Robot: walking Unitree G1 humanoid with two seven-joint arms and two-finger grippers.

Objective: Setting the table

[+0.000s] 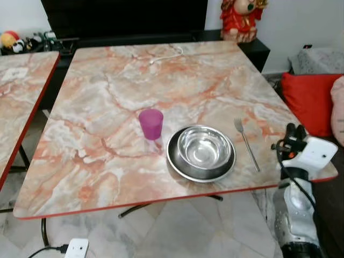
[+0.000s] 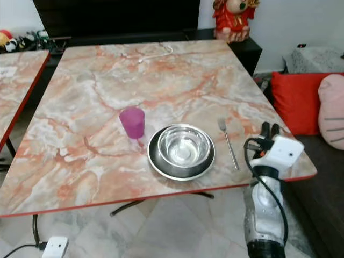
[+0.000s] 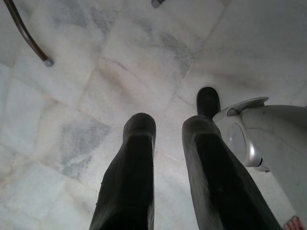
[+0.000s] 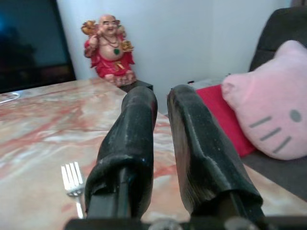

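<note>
On the marble table (image 1: 107, 107) stands a purple cup (image 1: 151, 123). Right of it a steel bowl (image 1: 204, 146) rests in a steel plate (image 1: 177, 161). A fork (image 1: 246, 144) lies to the right of the plate, tines pointing away from me. My right gripper (image 1: 294, 129) is at the table's near right corner, right of the fork and apart from it. Its fingers (image 4: 134, 134) point across the table with a narrow gap and nothing between them. My left gripper (image 3: 165, 124) hangs over the floor tiles, fingers slightly apart and empty.
A second marble table (image 1: 21, 80) stands to the left. A red cushion (image 1: 312, 99) and a pink plush cushion (image 2: 333, 110) lie on a sofa to the right. A red figurine (image 1: 242, 19) sits beyond the far edge. A white cable (image 1: 166, 54) lies on the table's far part.
</note>
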